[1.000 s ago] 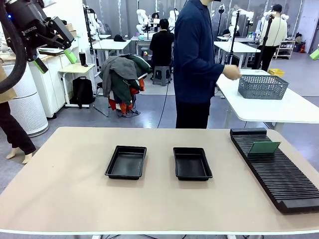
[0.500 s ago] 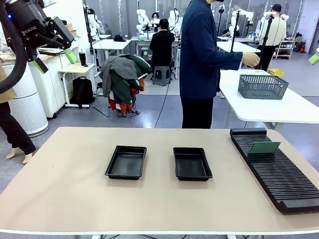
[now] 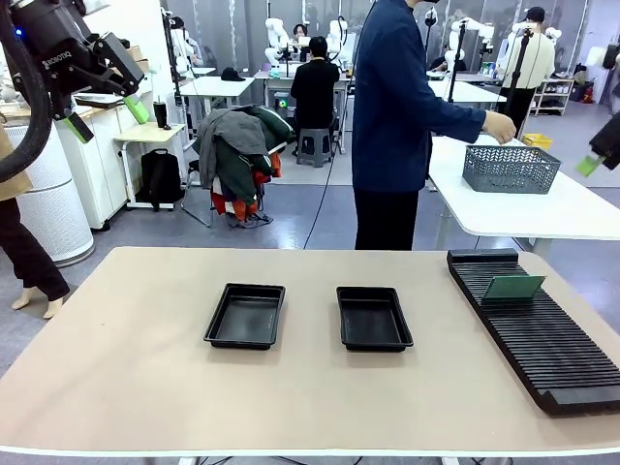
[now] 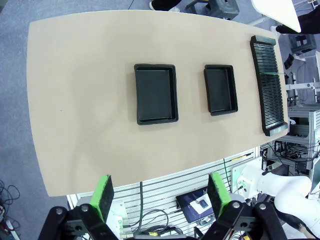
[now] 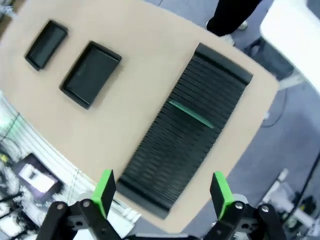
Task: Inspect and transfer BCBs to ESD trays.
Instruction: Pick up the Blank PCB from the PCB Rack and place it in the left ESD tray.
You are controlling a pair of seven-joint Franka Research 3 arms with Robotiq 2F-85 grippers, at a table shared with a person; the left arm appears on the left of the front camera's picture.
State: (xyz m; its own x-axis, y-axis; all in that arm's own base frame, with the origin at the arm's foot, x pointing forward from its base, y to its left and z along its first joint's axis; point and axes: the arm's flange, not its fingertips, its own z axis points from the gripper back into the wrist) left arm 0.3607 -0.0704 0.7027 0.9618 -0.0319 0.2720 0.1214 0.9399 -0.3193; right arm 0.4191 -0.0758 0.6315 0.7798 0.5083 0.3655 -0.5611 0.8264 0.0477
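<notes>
Two black ESD trays lie side by side mid-table, both empty: the left tray [image 3: 245, 315] [image 4: 156, 93] [image 5: 46, 44] and the right tray [image 3: 373, 318] [image 4: 220, 89] [image 5: 90, 74]. One dark-green BCB [image 3: 513, 287] [image 4: 270, 73] [image 5: 191, 114] stands on edge in the long black slotted rack [image 3: 533, 329] [image 4: 268, 85] [image 5: 187, 130] at the right. My left gripper [image 3: 108, 116] [image 4: 161, 187] hangs open high above the table's left end. My right gripper [image 5: 162, 190] is open high above the rack; one of its green pads [image 3: 588, 165] shows at the right edge.
A person in a dark blue jacket [image 3: 392, 107] stands at the far side, turned away, a hand [image 3: 501, 126] over a grey basket [image 3: 511, 167] on a neighbouring white table. The beige table [image 3: 145, 387] is bare around the trays.
The person's hand has reached right, over the grey basket. My right gripper has come down into the front view's right edge. The left arm, trays and board have not moved.
</notes>
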